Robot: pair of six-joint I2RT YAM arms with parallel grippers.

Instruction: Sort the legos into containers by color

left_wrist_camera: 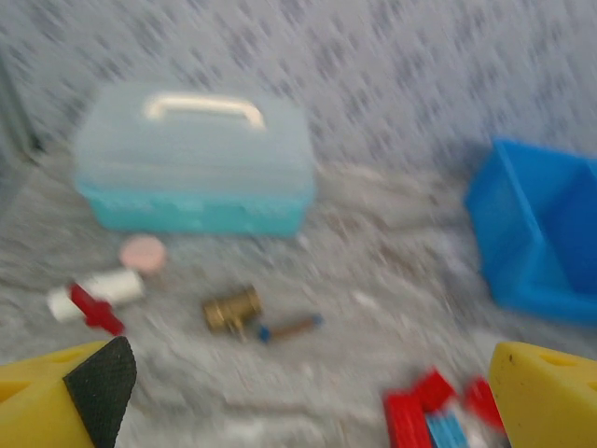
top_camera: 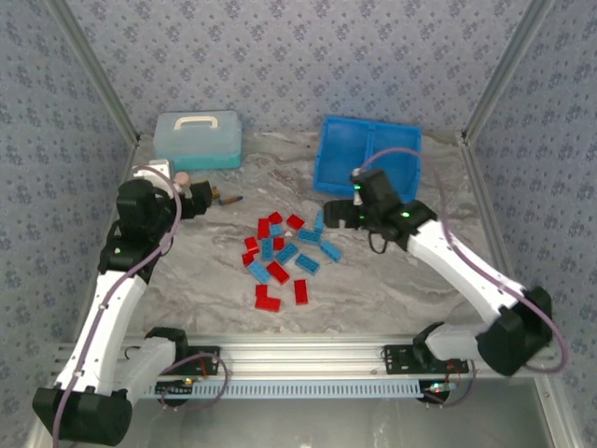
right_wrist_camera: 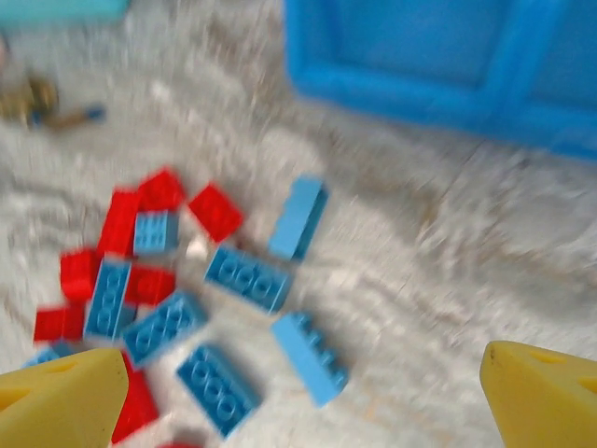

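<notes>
Jaws stand wide apart on both arms, clamped on nothing. Red and light blue legos [top_camera: 286, 253] lie jumbled at the centre of the marbled table [top_camera: 401, 289], near the bright blue two-compartment tray [top_camera: 345, 154] at upper right. Right wrist view, blurred, shows studs on the blue bricks [right_wrist_camera: 247, 278]. Left wrist view shows a pale lidded box [left_wrist_camera: 191, 163], a brass fitting [left_wrist_camera: 231, 308] and a pink disc [left_wrist_camera: 143, 252].
</notes>
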